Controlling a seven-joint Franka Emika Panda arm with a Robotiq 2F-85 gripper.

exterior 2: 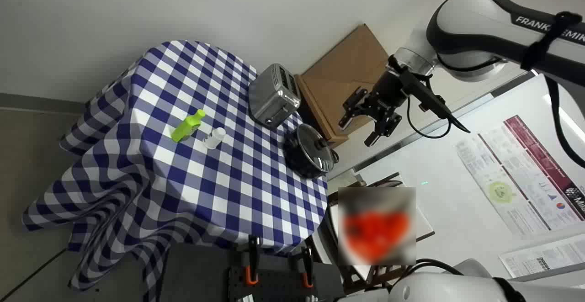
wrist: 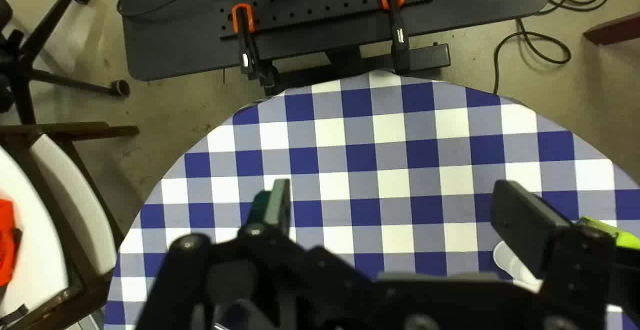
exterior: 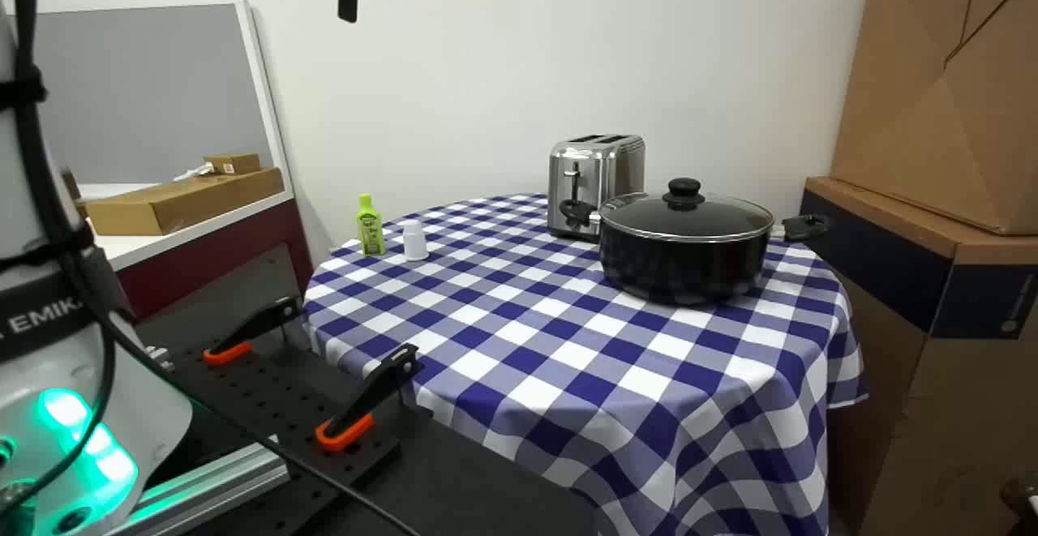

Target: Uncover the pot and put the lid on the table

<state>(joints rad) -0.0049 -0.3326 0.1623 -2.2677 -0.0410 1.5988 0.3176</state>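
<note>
While the lid (exterior: 689, 220) sits on the pot (exterior: 685, 272) in both exterior views, knob up, the wrist view gives mostly checked surface (wrist: 360, 170). Pot stands near the surface's edge, just beside the toaster (exterior: 596, 183); whether the two touch, cannot tell. Fingers (wrist: 525, 225) released: spread wide, well above the surface, checks showing between them. A green-lit base (exterior: 122, 414) shows in an exterior view; wall posters (exterior 2: 512, 183) and the forearm (exterior 2: 477, 21) show in an exterior view. Wrist view adds a chair's wheeled foot (wrist: 21, 73); there the container (wrist: 510, 260) and bottle (wrist: 612, 231) are partly covered by one finger and its linkage, whereas both exterior views give them whole. Clamps (exterior: 369, 396) appear in all three views. Counts: pot 1, lid 1, toaster 1, container 1, bottle 1, clamps 2, posters 2, fingers 2.
</note>
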